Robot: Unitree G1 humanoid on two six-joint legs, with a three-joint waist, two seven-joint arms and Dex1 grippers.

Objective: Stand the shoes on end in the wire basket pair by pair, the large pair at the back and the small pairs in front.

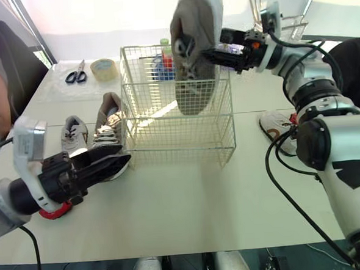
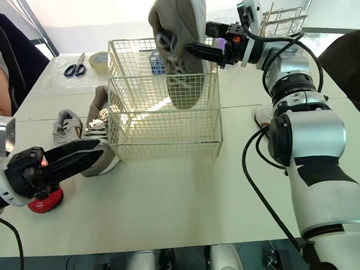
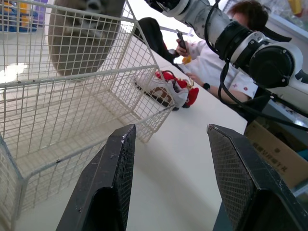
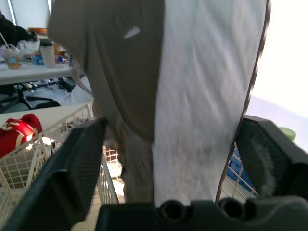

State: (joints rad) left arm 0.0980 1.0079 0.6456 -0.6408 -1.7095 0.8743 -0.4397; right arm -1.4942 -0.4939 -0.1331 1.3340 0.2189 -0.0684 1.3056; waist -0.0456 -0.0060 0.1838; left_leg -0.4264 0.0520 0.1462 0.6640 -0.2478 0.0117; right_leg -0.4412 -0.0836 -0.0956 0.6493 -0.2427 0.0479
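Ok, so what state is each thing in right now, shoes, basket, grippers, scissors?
wire basket: upright, nothing resting inside
large grey shoe: held on end, partly inside the wire basket, off its floor
right gripper: shut on the large grey shoe
left gripper: open, empty
two shoes beside the wire basket: on the table
scissors: closed

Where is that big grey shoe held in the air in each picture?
Left eye view: top centre, grey shoe at the wire basket's open top.
Right eye view: shoe top centre again.
Left wrist view: shoe behind the basket's wire wall.
Right wrist view: shoe close up, clamped in the right gripper.
Shared landmark: the wire basket.
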